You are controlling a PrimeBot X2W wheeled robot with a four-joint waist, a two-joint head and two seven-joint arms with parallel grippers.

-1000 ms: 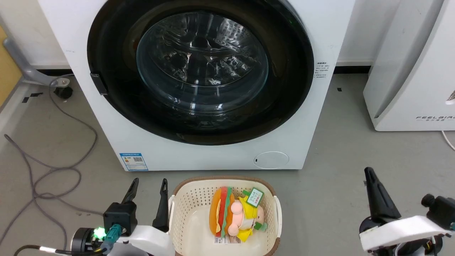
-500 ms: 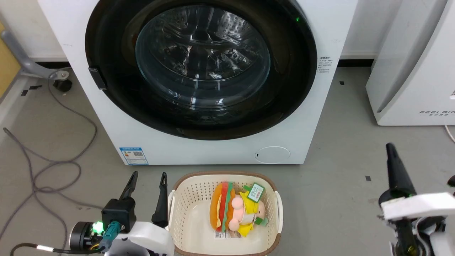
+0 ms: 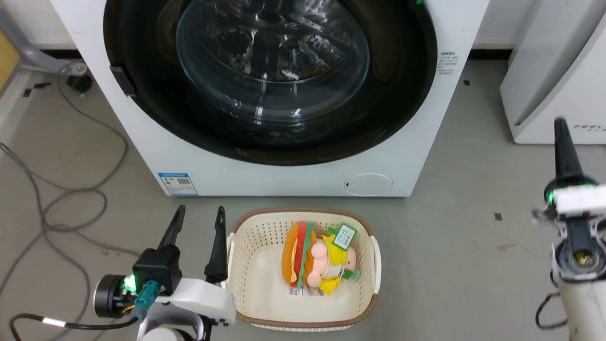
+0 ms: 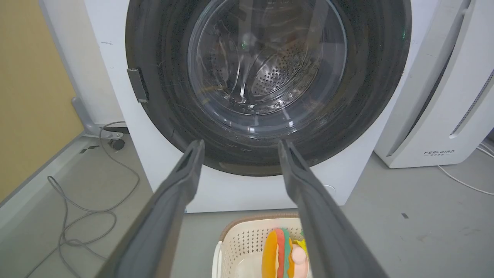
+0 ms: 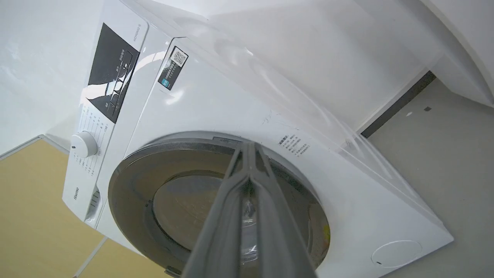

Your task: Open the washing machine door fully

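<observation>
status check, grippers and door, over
Left gripper open, empty. Right gripper shut, touching nothing. Washing machine door closed. Basket on floor just in front.

right claw (image 3: 561, 130) risen, reaching farther forward

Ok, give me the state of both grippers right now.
Left gripper: jaws open, holding nothing.
Right gripper: jaws shut together, holding nothing.

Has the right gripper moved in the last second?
Yes. The right gripper has gone up the head view: from below the round flap to above it.
</observation>
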